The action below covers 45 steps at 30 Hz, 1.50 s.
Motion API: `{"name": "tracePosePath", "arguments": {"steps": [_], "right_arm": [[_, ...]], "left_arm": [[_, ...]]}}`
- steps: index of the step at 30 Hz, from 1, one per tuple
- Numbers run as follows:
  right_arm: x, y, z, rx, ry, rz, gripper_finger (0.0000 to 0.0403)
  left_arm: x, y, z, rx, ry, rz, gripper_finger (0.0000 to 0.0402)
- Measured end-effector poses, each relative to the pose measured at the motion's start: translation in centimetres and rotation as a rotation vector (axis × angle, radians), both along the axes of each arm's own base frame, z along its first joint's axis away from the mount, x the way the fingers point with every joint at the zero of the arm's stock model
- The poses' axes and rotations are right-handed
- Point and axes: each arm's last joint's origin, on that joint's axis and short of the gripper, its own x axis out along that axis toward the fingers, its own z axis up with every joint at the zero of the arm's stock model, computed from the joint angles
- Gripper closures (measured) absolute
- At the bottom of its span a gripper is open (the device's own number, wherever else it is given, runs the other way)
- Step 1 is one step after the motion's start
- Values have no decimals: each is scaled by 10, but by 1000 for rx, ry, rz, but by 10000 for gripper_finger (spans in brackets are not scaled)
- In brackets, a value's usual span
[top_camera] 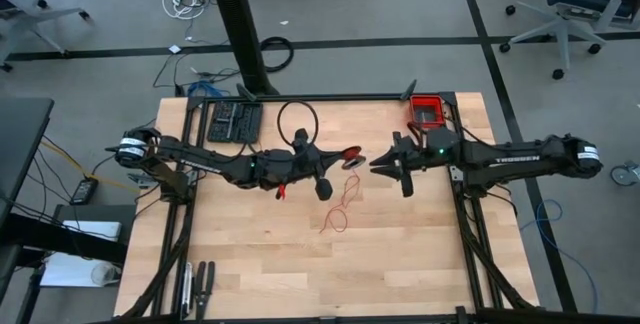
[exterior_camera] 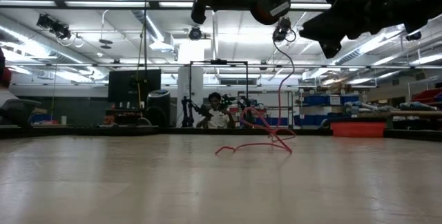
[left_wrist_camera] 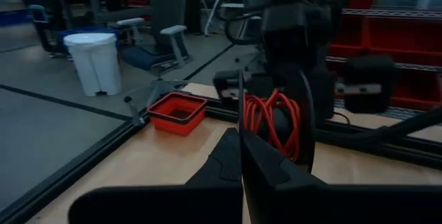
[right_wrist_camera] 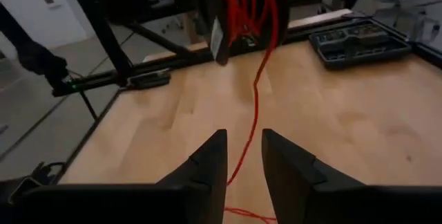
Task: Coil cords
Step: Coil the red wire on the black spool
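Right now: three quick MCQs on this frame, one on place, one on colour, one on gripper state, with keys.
1. Where is the loose end of the cord?
A. in the bin
B. on the table, below the gap between the grippers
C. on the floor

2. What colour is the bin?
A. red
B. blue
C. white

3. How do the grippers stand?
A. both open
B. left open, right shut
C. left shut, right open

Key:
1 B: the high view shows the strand lying wavy on the table.
2 A: it shows red at the far right corner.
3 C: the left gripper has its fingers together by the wound cord; the right gripper shows a gap with the strand hanging beyond it.
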Motion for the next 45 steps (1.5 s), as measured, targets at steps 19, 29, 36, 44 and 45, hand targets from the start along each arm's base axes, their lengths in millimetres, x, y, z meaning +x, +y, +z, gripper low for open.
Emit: {"name": "tracePosePath", "arguments": {"steps": [19,29,36,44,45], "right_arm": [[29,85,-42,-841,248,-17,315],[66,107,-48,-1181,404,-123,319],[78,121,-59,-1333,459,-37,328],[91,131,-67,-1472,519,-30,330],[93,132,-67,-1490,533,-53,330]], "left_arm": [[-2,5,0,-88,-52,151,401],[-2,8,-1,-181,-90,173,401],[-2,9,-3,-194,-78,177,401],[-2,9,-2,-198,-82,175,401],[-2,9,-3,-198,-81,175,401]]}}
